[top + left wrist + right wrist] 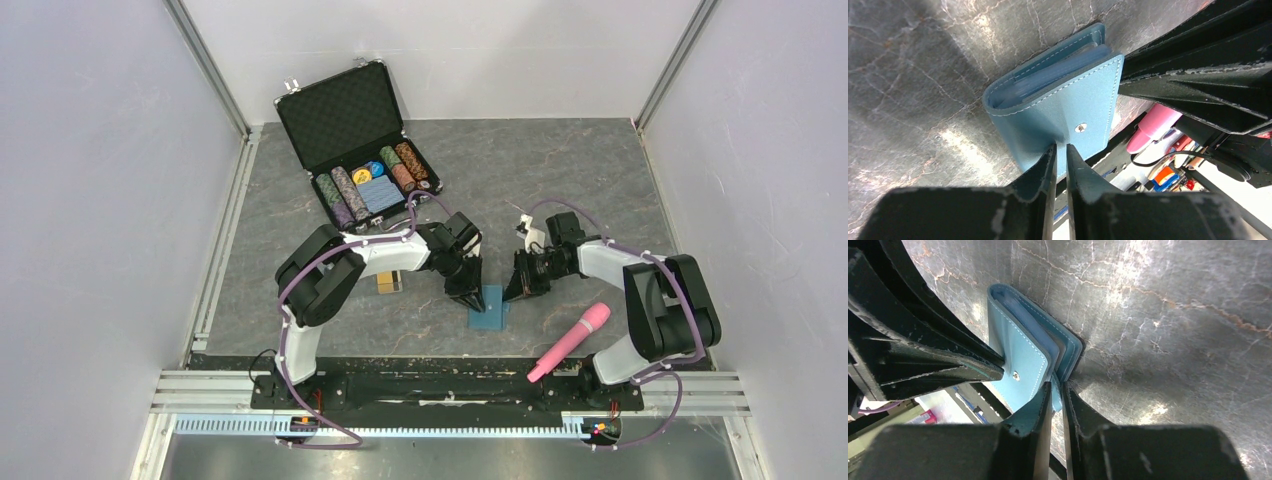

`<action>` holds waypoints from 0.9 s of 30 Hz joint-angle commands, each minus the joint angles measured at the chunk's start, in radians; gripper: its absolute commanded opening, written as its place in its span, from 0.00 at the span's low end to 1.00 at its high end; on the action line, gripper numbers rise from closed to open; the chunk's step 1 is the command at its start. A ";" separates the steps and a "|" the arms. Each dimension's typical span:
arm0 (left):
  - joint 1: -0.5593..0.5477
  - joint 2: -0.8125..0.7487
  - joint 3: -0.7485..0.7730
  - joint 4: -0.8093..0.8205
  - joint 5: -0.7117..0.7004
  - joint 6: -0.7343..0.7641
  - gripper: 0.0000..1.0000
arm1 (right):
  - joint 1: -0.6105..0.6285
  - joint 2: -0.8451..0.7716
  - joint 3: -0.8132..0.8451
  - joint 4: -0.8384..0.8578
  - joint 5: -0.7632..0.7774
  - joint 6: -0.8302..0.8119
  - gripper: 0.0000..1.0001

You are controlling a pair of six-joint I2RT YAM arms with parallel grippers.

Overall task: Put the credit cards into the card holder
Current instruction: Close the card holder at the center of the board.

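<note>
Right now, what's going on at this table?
Both arms are working on the blue card holder on the table. The left claw presses on its front flap by the snap, and the right claw pinches another edge. The holder is folded, barely agape. A gold card lies beside the left arm, untouched.

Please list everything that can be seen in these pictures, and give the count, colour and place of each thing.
card holder: one, teal-blue, on the table between the two grippers
credit cards: at least one visible, gold-orange, partly under the left arm
briefcase: one, black, open, at the far side of the table
poker chips: several rows, mixed colours, inside the briefcase
pink stick-shaped object: one, at the near edge by the right arm's base
table: one, grey marbled
left gripper: black, pressed against the card holder's front cover
right gripper: black, closed on the card holder's edge
</note>
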 commanded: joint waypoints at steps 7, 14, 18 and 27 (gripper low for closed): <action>-0.006 0.031 0.021 -0.119 -0.118 0.075 0.31 | 0.015 0.007 -0.049 -0.035 -0.040 -0.043 0.16; -0.001 0.031 0.016 -0.126 -0.124 0.082 0.29 | 0.050 0.049 -0.058 0.021 -0.206 -0.042 0.00; 0.007 0.023 0.002 -0.139 -0.149 0.074 0.27 | 0.050 0.041 -0.044 0.022 -0.267 -0.054 0.00; 0.042 0.015 -0.008 -0.182 -0.189 0.073 0.25 | 0.060 -0.049 0.018 0.022 -0.402 -0.084 0.00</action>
